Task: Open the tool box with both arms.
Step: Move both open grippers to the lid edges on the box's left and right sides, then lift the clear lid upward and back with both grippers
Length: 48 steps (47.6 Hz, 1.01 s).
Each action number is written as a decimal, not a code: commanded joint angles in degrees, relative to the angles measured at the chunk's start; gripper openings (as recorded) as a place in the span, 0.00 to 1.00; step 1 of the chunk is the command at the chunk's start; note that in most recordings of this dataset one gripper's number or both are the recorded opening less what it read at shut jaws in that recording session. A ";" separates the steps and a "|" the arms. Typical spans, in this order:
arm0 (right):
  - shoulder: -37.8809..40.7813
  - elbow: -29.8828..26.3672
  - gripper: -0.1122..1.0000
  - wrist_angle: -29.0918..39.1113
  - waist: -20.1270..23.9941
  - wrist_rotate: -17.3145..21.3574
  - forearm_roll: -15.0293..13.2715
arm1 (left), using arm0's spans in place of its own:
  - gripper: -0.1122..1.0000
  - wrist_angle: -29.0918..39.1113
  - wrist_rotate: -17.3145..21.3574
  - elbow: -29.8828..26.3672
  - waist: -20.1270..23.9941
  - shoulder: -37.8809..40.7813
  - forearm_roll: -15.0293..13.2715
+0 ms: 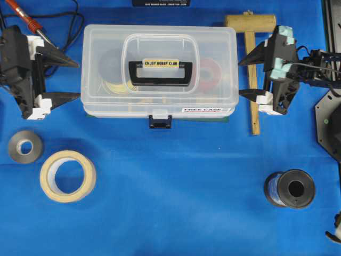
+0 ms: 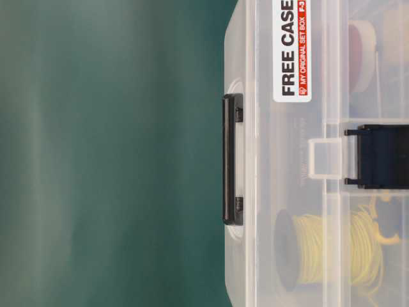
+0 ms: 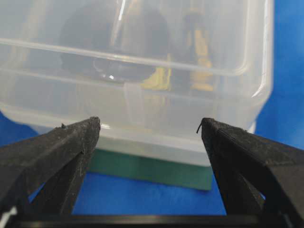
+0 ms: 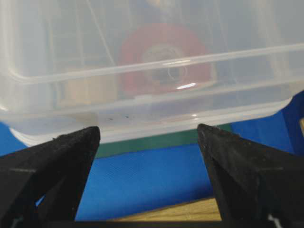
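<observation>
Plastic dominates the middle of the blue worktop (image 1: pixel 176 213): the tool box (image 1: pixel 159 69), a large clear rectangular case, lies flat in the upper centre of the overhead view with its lid down. Its black handle (image 1: pixel 160 72) carries the yellow strip reading "ENJOY HOBBY CLUB", a "FREE CASE" sticker (image 1: pixel 205 110) sits near the front edge, and the small black front latch (image 1: pixel 160 121) points to 6 o'clock. Through the walls show a red roll (image 4: pixel 164 64), a dark roll and a spool of yellow wire (image 2: pixel 332 249).

At 9 o'clock of the box, the left pincer (image 1: pixel 79 80) has its two black pointed fingers spread wide, tips just beside the box's left end wall; whether they touch it cannot be told. At 3 o'clock, the right pincer (image 1: pixel 240 78) is likewise spread wide, tips close to the right end wall, gripping nothing. Both wrist views show the box wall between the parted fingers, above a thin green sheet (image 3: pixel 152 168) under the box.

A wooden mallet (image 1: pixel 250 64) lies at 3 o'clock of the box, passing under the right pincer. A red-handled soldering iron (image 1: pixel 29 21) lies at 10 o'clock. A small grey tape roll (image 1: pixel 25 146) and a beige masking tape roll (image 1: pixel 68 176) sit at 8 o'clock, a black spool (image 1: pixel 290 188) at 5 o'clock.
</observation>
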 commanded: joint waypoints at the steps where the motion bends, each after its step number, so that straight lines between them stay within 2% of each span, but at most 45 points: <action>1: 0.62 -2.81 0.85 -1.85 0.53 0.09 -0.09 | 0.92 -1.05 -0.26 -2.81 0.44 2.20 -0.09; 14: 0.53 -3.52 0.85 -2.11 0.62 0.26 -0.18 | 0.92 -0.88 -0.09 -4.39 0.53 3.96 -0.09; 32: -2.11 -4.66 0.85 -1.58 0.79 0.26 -0.18 | 0.92 -0.70 0.09 -4.75 0.62 0.09 -0.09; 48: -7.47 -4.48 0.85 -0.53 0.79 0.26 -0.62 | 0.92 -0.18 0.18 -4.75 2.81 -4.31 -0.09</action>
